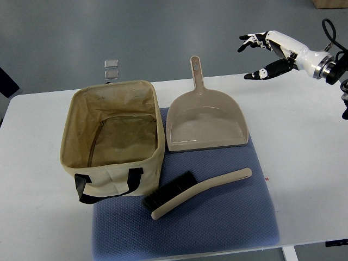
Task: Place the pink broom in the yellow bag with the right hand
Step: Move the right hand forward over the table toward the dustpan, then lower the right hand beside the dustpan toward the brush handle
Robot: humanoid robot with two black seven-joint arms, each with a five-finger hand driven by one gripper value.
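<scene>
Lying broom [198, 192] well apart from right hand [265, 55]

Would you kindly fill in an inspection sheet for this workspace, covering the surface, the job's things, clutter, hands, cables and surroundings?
Surface: white table with a blue mat laid on it.
Job's things: broom lies flat on the mat, black bristles toward the bag, handle pointing right. Bag stands upright, open and empty, partly on the mat.
Clutter: beige dustpan lying above the broom, handle pointing away from the robot.
Hands: right hand above the table's far right corner, fingers spread, holding nothing. Left hand: only a black part of the arm or hand seen at the left edge.
Cables: black cable at the right wrist.
Surroundings: grey floor; two small squares on it beyond the table.
</scene>
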